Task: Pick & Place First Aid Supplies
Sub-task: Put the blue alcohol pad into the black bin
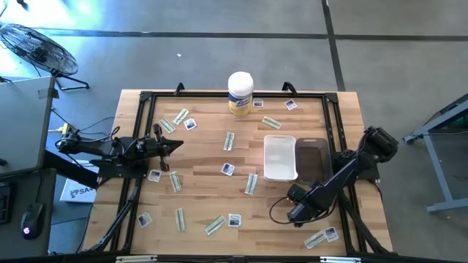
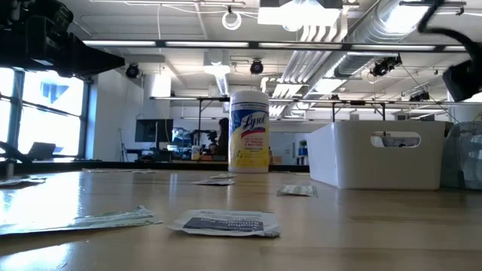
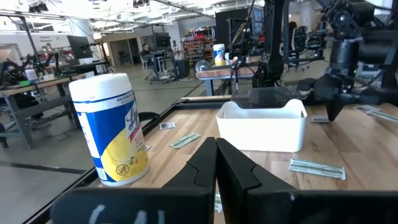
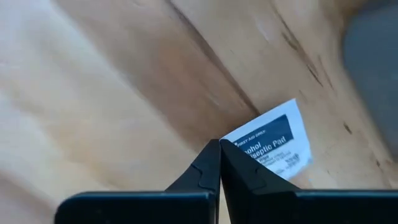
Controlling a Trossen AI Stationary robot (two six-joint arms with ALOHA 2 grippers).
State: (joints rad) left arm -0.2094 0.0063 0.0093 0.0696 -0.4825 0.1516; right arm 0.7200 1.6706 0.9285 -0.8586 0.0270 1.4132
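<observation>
Seen from straight above, a wooden table (image 1: pixel 219 186) carries many small first aid packets scattered around a white bin (image 1: pixel 280 157), which sits beside a dark bin (image 1: pixel 312 158). The right gripper (image 1: pixel 294 196) is low over the boards just in front of the dark bin, while the left gripper (image 1: pixel 178 145) waits well to the left of the white bin, fingers pressed together and empty. A white canister (image 1: pixel 240 92) stands beyond the white bin, near the table's far edge.

From table height, a square white packet (image 2: pixel 224 222) with a dark label lies nearest the camera, left of the white bin (image 2: pixel 376 154), with a narrow pale strip (image 2: pixel 83 220) farther left.

In the left wrist picture, the clenched fingers (image 3: pixel 205 168) point toward the white bin (image 3: pixel 262 126), with the canister (image 3: pixel 112 127) off to one side.

In the right wrist picture, the fingers (image 4: pixel 208 168) are closed at the corner of an alcohol pad packet (image 4: pixel 273 146) and are lifting it off the wood.
</observation>
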